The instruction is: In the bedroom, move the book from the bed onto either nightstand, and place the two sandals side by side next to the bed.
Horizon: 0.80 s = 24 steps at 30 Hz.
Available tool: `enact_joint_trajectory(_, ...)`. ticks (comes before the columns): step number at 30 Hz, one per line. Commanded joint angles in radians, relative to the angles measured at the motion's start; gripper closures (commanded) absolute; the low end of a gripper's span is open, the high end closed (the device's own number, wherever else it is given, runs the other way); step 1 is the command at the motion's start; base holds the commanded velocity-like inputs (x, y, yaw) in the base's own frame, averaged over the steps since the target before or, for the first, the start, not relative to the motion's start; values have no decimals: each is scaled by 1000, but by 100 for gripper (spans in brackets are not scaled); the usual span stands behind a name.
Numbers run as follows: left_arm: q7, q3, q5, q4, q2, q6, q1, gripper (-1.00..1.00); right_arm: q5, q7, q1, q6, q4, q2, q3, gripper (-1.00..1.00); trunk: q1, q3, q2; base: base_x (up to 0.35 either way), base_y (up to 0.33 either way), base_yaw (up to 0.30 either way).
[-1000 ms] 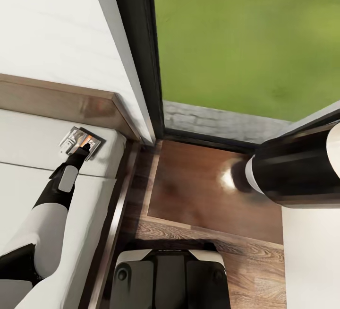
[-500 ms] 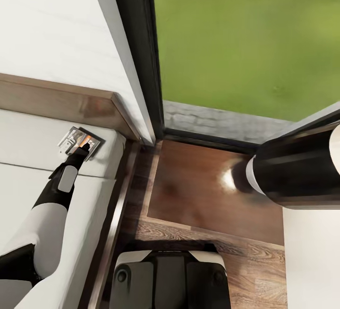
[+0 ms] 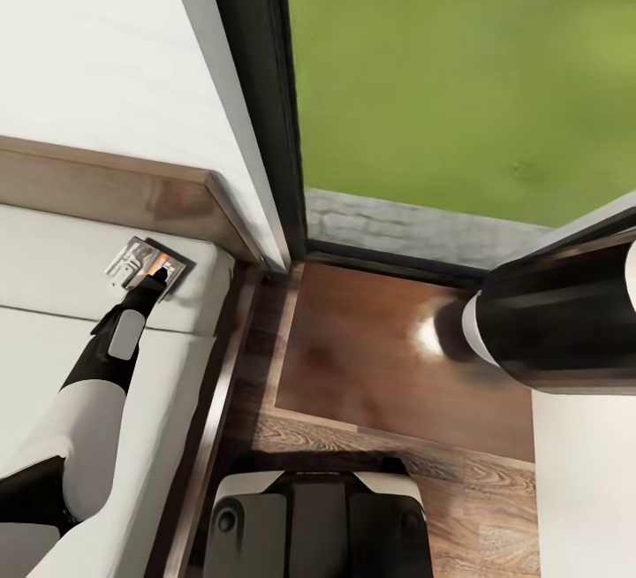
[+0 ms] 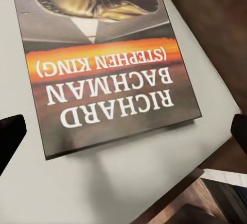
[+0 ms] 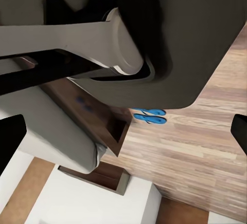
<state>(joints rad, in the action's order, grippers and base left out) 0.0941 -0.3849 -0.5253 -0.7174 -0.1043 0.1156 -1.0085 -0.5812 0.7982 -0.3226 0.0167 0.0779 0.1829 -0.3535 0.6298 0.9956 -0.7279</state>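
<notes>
The book (image 3: 147, 264) lay flat on the off-white mattress of the bed (image 3: 53, 251), close to the corner by the headboard (image 3: 115, 189), so we judged the first part of the task not yet done. In the left wrist view its cover (image 4: 103, 54) read plainly, an orange band with white lettering over a dark ground, and the mattress corner fell away just beyond it. Our left gripper (image 3: 152, 285) hung over the book's near edge; the dark tips of its fingers (image 4: 10, 134) stood wide apart at either side of that view with nothing between them, so we took it as released and grasping nothing. A flat (image 3: 389, 348), glossy brown panel of floor lay just beside the bed at the foot of the glass door, and a nightstand was in our judgement the natural place for the book. In the right wrist view the two blue sandals (image 5: 150, 115) lay close together on the plank floor (image 5: 195, 147) near the bed frame; whether they counted as set side by side we could not tell. The right gripper's fingers (image 5: 11, 131) also stood spread and empty.
</notes>
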Motion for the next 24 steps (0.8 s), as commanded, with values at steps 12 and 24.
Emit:
enact_joint_trajectory(12, 4, 0, -9, -2, -1, 5, 0, -100, -9, 6, -1, 2, 3, 0, -9, -100, 46, 38, -85, 0, 0, 0)
enact_joint_trajectory(24, 8, -72, -7, -2, -3, -3, 1, -100, -9, 6, -2, 1, 3, 0, -9, -100, 46, 38, -85, 0, 0, 0)
